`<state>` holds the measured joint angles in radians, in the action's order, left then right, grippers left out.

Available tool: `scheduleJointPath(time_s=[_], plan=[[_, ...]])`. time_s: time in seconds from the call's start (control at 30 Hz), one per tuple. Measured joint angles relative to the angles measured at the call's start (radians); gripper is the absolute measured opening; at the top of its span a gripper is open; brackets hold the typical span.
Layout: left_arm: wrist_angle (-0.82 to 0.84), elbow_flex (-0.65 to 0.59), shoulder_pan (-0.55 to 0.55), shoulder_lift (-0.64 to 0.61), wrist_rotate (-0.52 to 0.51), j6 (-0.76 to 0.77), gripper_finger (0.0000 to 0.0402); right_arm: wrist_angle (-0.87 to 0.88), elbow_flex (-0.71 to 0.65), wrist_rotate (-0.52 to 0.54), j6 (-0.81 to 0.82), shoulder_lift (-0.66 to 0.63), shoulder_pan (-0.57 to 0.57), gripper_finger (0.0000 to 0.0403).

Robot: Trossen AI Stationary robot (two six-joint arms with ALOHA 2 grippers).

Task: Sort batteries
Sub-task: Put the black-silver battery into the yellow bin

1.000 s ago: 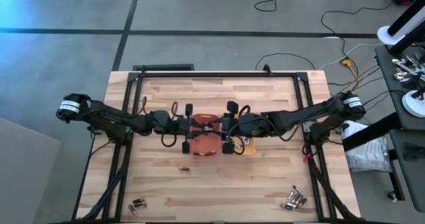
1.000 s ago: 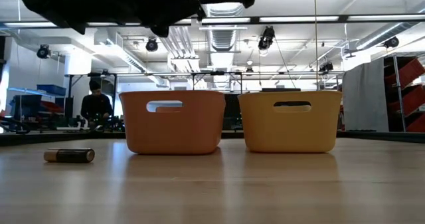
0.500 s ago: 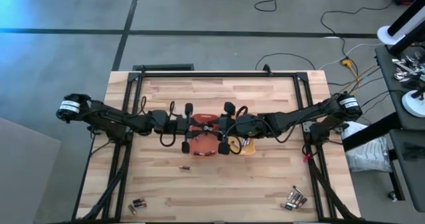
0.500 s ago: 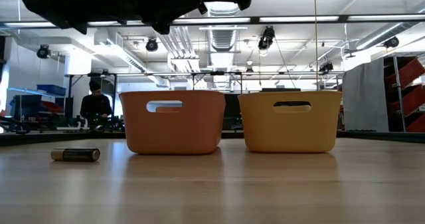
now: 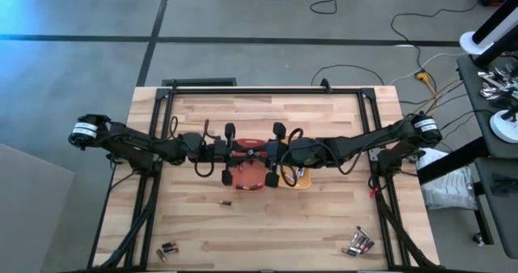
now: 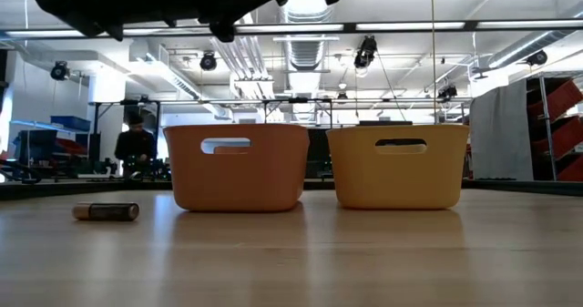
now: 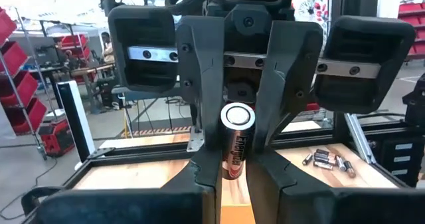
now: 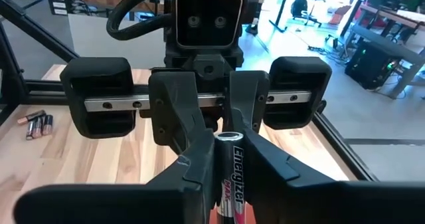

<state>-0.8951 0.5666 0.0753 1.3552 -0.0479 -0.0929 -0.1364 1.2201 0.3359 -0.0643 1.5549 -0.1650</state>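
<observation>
Wooden table (image 5: 324, 115), near corners: 2 heaps of batteries wait, 1 at 7 o'clock (image 5: 167, 248) and 1 at 5 o'clock (image 5: 360, 241).
Loose cell (image 5: 224, 202): lies on its side, apart from the orange tray (image 5: 247, 181), at 7 o'clock from it.
Trays: the orange tray and yellow tray (image 5: 304, 181) stand side by side at mid-table, the yellow one at 3 o'clock.
Held cell (image 7: 237, 141): up in the air over the orange tray, between the 2 grippers.
Left gripper (image 5: 235, 154): fingers narrowed onto 1 end of the held cell.
Right gripper (image 5: 271, 154): facing it from 3 o'clock, fingers drawn in around the other end, seemingly clamped too.
Change: over the last 1 s the right gripper slid toward 9 o'clock and met the left; the loose cell also rolled a little.
Meaning: probably a hand-over of 1 cell; nothing has dropped into a tray, and whoever lets go first decides the carrier.
Writing: "Energizer" runs along the held cell; "MAX" seems to sit below it.
Room behind: a person (image 6: 135, 143) stands at a bench.
</observation>
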Motion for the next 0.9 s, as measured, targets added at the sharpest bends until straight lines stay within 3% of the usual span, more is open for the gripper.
scheduleJointPath(time_s=[0.23, 0.5, 0.6, 0.8, 0.9], plan=[[0.009, 0.005, 0.0, -0.003, 0.009, 0.01, 0.0038, 0.012, 0.0, -0.003, -0.002, -0.004, 0.0, 0.0052], [0.114, 0.024, 0.0, -0.127, 0.006, 0.007, 0.0107, 0.049, 0.002, -0.003, -0.067, -0.083, 0.0, 0.0047], [0.285, 0.032, 0.003, -0.226, 0.009, 0.008, 0.0125, 0.137, 0.002, -0.002, -0.102, -0.133, 0.0, 0.0047], [0.803, 0.023, 0.016, -0.423, 0.008, 0.094, 0.0131, 0.45, -0.013, 0.004, -0.045, -0.209, 0.0, 0.0048], [0.895, -0.011, 0.019, -0.476, -0.019, 0.172, 0.0131, 0.491, -0.071, 0.001, 0.035, -0.205, -0.007, 0.0049]])
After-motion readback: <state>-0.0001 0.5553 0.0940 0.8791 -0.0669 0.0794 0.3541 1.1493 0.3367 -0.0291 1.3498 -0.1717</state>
